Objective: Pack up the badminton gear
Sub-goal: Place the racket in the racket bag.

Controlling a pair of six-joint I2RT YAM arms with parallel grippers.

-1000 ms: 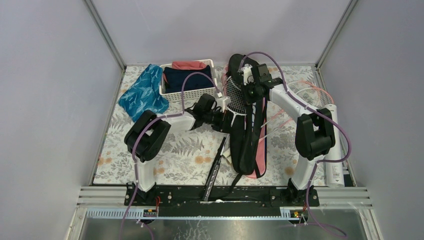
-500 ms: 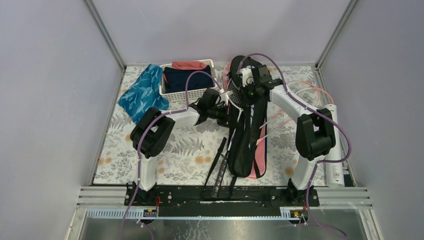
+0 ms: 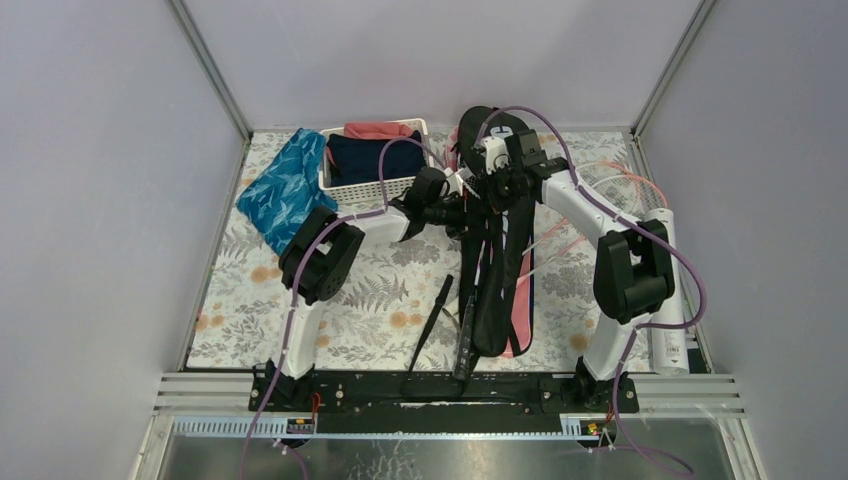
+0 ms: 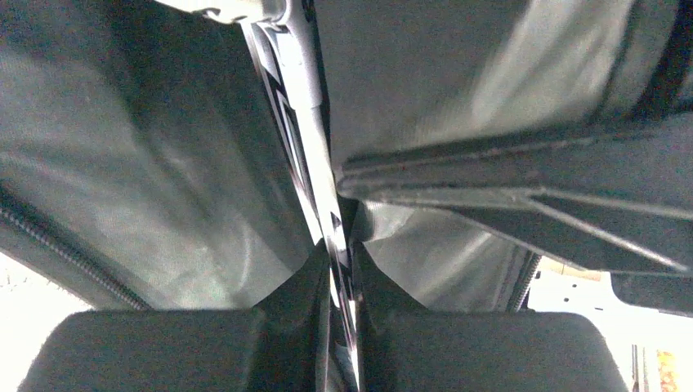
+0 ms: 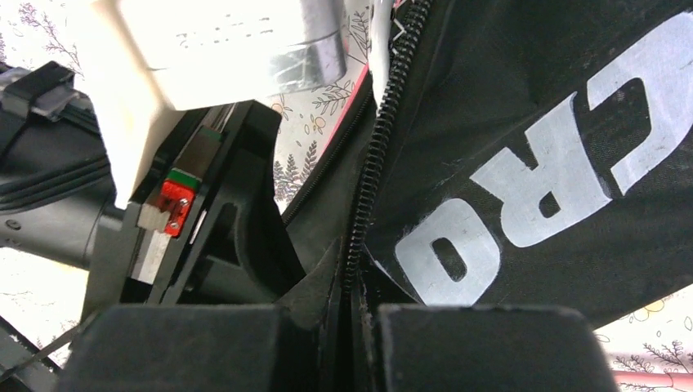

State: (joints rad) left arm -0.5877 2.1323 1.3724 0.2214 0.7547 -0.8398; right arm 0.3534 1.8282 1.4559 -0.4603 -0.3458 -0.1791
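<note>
Table point(image 3: 250, 300): covered with a floral cloth, both arms reaching over its middle.

Black bag point(image 3: 488, 300): racket-shaped, white lettering "CRO" legible in the right wrist view. Lifted off the table at its far end and hanging down toward the near edge, mouth unzipped. Two black straps point(image 3: 432, 325) trailed to the near edge.

Pink bag point(image 3: 522, 325): lay flat under and just right of the black bag, mostly covered by it.

Basket point(image 3: 375, 188): white, slatted, at the far left, holding navy and red clothes. Blue patterned cloth point(image 3: 285, 190) touching its left side.

Shuttlecock tube point(image 3: 672, 345): long, white, lying along the right edge of the table, well apart from the bags.

Racket point(image 4: 304, 106): a thin black-and-white frame edge showed, running up inside the black bag between its two fabric walls, with the shaft and dark handle showing toward the near edge.

Left fingers point(image 4: 327, 269): closed almost together, pinching the racket frame.

Right fingers point(image 5: 335, 278): pressed tight on the zipper edge of the black bag, holding it up.
</note>
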